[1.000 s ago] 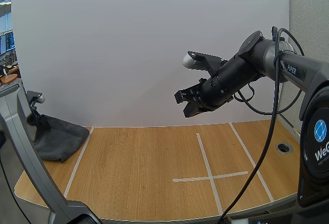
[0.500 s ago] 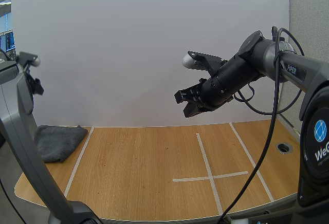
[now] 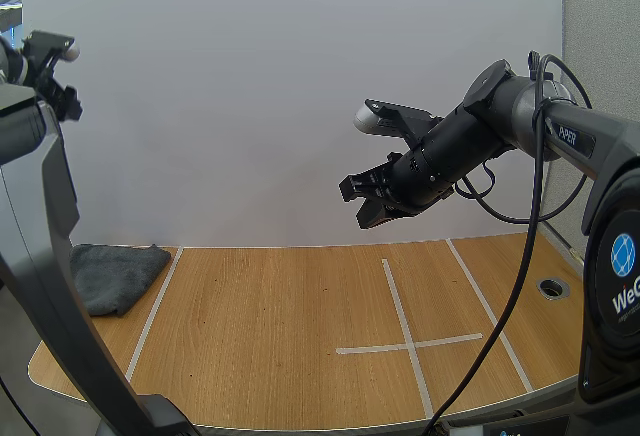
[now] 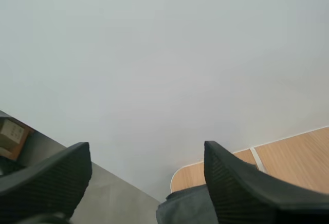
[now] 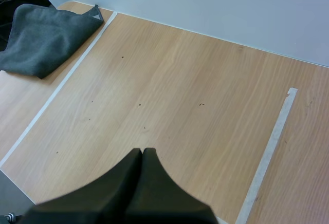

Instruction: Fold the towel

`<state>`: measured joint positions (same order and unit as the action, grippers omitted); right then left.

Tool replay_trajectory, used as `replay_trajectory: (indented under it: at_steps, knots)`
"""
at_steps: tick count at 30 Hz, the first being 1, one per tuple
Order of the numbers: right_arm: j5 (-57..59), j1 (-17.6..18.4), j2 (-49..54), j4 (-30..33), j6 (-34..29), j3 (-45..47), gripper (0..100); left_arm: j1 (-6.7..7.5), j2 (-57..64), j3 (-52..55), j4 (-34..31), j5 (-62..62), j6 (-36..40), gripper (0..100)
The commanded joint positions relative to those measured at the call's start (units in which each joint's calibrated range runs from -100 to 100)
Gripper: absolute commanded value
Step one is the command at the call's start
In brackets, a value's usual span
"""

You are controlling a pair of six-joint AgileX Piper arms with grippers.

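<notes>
There is one grey towel [image 3: 115, 274]. It lies in a soft heap at the far left end of the wooden table [image 3: 270, 336], just outside a white tape line [image 3: 153, 311]. It may be folded over once, but that is hard to see. There are two claws. The left gripper [image 4: 146, 157] is up high with its two fingers wide apart. The right gripper [image 3: 362, 201] hangs over the middle of the table with its fingers pressed together.

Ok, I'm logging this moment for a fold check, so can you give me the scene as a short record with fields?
towel: dark grey cloth towel, on the table's far left corner, left of the white tape lines
table: light wooden table
left gripper: open, empty, raised above the towel
right gripper: shut on nothing, high over the table
contact: neither gripper touches the towel
</notes>
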<state>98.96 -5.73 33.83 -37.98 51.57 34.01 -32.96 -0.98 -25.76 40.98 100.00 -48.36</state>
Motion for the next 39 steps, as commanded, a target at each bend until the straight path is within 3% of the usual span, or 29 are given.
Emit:
replay_trajectory:
  at_steps: [1, 27, 31, 32, 34, 37, 38, 39]
  knots:
    - [1.0, -0.3, 0.7, 0.2, -0.1, -0.3, 0, -0.08, 2.8, 0.0, 2.0, 0.0, 1.0, 100]
    - [1.0, -0.3, 0.7, 0.2, -0.1, -0.3, 0, -0.08, 5.6, 0.1, 6.8, 0.0, 2.2, 100]
    - [1.0, -0.3, 0.7, 0.2, -0.1, -0.3, 0, 1.57, 10.0, 2.8, 6.7, 0.0, 2.3, 100]
    - [1.0, -0.3, 0.7, 0.2, -0.1, -0.3, 0, 2.29, 11.1, 3.3, 6.5, 0.0, 2.3, 90]
    - [1.0, -0.3, 0.7, 0.2, -0.1, -0.3, 0, 3.73, 14.2, 4.7, 6.4, 0.0, 3.1, 60]
    - [1.0, -0.3, 0.7, 0.2, -0.1, -0.3, 0, 6.68, 19.6, 6.6, 5.5, 0.0, 5.7, 9]
    - [1.0, -0.3, 0.7, 0.2, -0.1, -0.3, 0, 7.99, 21.4, 7.3, 4.8, 0.0, 6.7, 0]
    - [1.0, -0.3, 0.7, 0.2, -0.1, -0.3, 0, 9.46, 23.2, 8.1, 3.7, 0.0, 8.0, 0]
